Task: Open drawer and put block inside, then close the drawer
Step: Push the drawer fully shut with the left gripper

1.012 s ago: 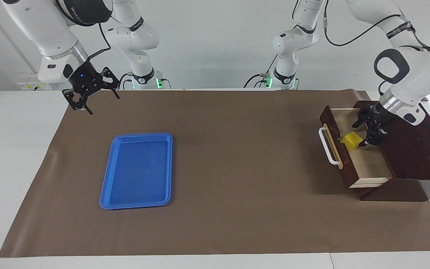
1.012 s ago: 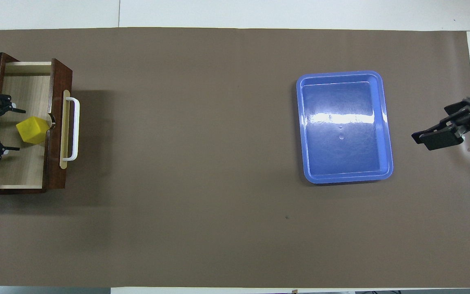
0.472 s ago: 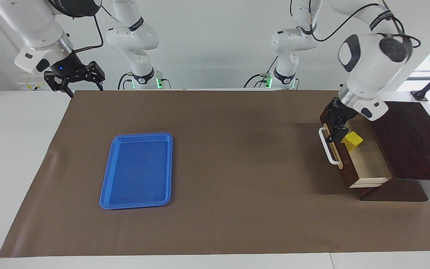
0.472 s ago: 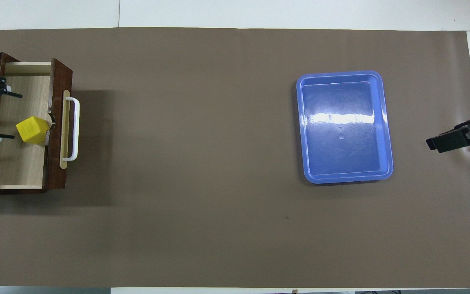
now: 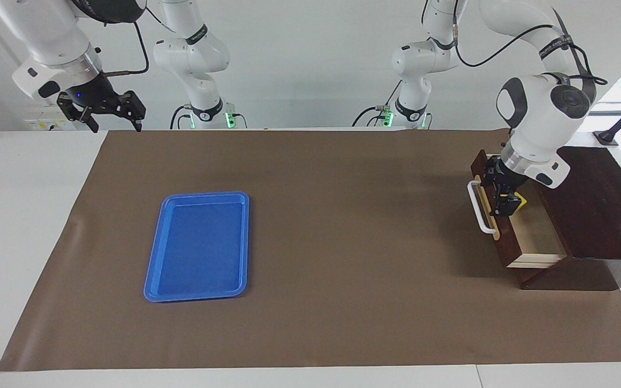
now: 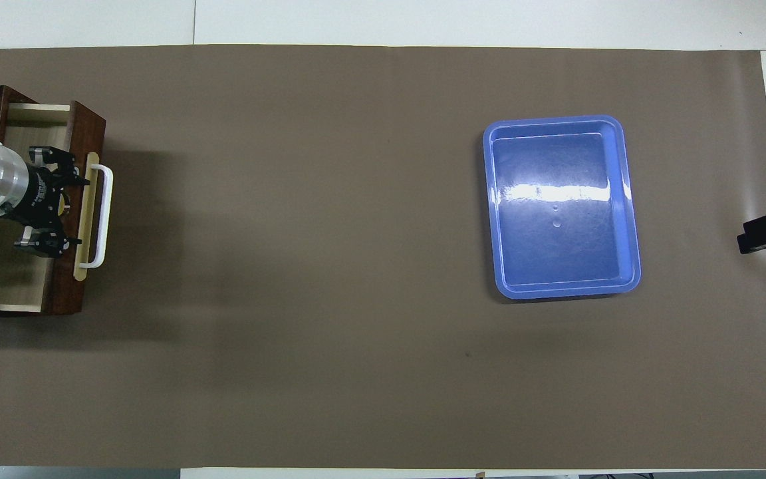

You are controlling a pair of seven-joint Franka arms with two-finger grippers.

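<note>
The drawer (image 5: 537, 233) of the dark brown box (image 5: 601, 205) stands partly open at the left arm's end of the table, with its white handle (image 5: 477, 207) facing the table's middle. The yellow block (image 5: 521, 201) lies inside it against the front panel and shows only as a sliver beside my left gripper (image 5: 502, 196). That gripper is open, down at the front panel's outer side. In the overhead view the left gripper (image 6: 50, 207) covers the block, beside the handle (image 6: 102, 216). My right gripper (image 5: 100, 110) is open and waits raised over the table's edge at the right arm's end.
A flat blue tray (image 5: 197, 245) lies on the brown mat toward the right arm's end; it also shows in the overhead view (image 6: 559, 206). The mat between tray and drawer is bare.
My left gripper has swung from over the drawer's inside to its front panel. The drawer has slid partway into the box. The right gripper has drawn back toward the table's edge.
</note>
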